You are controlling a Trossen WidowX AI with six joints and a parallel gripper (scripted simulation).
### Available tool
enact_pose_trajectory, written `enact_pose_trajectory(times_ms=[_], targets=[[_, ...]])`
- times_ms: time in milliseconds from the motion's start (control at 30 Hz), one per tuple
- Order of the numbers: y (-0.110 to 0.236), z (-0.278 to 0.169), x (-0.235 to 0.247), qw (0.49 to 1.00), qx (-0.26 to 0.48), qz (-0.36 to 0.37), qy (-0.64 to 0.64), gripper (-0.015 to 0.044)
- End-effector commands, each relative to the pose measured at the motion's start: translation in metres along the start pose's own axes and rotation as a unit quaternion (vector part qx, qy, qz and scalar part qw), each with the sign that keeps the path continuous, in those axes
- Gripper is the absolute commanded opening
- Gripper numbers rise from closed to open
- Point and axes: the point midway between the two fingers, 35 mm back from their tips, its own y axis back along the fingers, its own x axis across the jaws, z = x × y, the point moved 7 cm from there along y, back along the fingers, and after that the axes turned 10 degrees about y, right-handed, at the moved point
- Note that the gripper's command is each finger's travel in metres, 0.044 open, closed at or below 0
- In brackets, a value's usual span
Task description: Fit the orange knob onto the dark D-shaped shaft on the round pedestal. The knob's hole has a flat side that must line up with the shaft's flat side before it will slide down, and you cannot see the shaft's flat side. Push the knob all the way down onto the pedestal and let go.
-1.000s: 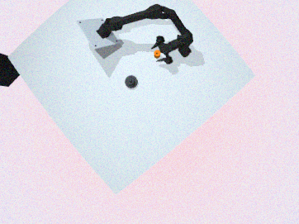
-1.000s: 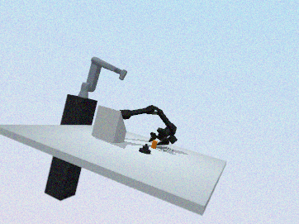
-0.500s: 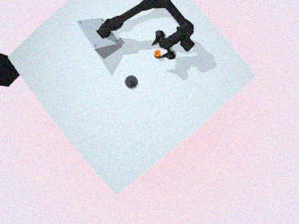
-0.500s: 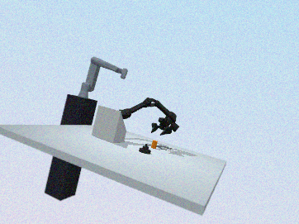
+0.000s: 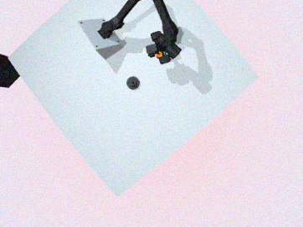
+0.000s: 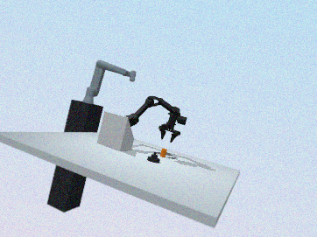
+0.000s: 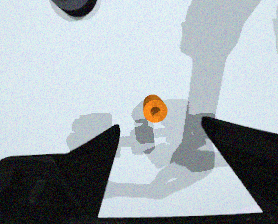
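The orange knob (image 5: pixel 159 55) (image 6: pixel 163 153) (image 7: pixel 155 110) rests on the white table (image 5: pixel 125 143) (image 6: pixel 188 189) by itself, its hole turned toward the wrist camera. My gripper (image 5: pixel 158 51) (image 6: pixel 169 137) (image 7: pixel 159 124) is open and empty. It hangs well above the knob, with its fingers spread to either side of it in the wrist view. The round dark pedestal with its short shaft (image 5: pixel 133 83) (image 6: pixel 153 158) stands apart from the knob, toward the table's middle. In the wrist view only the pedestal's edge (image 7: pixel 75 6) shows, at the top left.
The arm's grey wedge-shaped base block (image 5: pixel 100 36) (image 6: pixel 115 132) stands at the back of the table. A black column (image 6: pixel 81 116) (image 5: pixel 6 69) carrying a grey camera arm (image 6: pixel 109 68) stands off the table's left side.
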Motion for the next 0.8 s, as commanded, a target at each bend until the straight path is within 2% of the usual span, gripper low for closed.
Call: enact_pose_trajectory(times_ms=[0,233,400,567,767], targets=[[0.0031,0.0021,-0.0027,0.999,0.039,0.009,0.013,0.0440],[0.0031,0.0022,-0.0027,0.999,0.039,0.009,0.021,0.0440],[0.0027,0.0025,-0.0026,0.973,0.036,0.017,0.229,0.0440],[0.0024,0.0029,-0.0025,0.889,0.031,0.025,0.457,0.0440],[0.0019,0.0034,-0.0023,0.719,0.023,0.033,0.693,0.0440]])
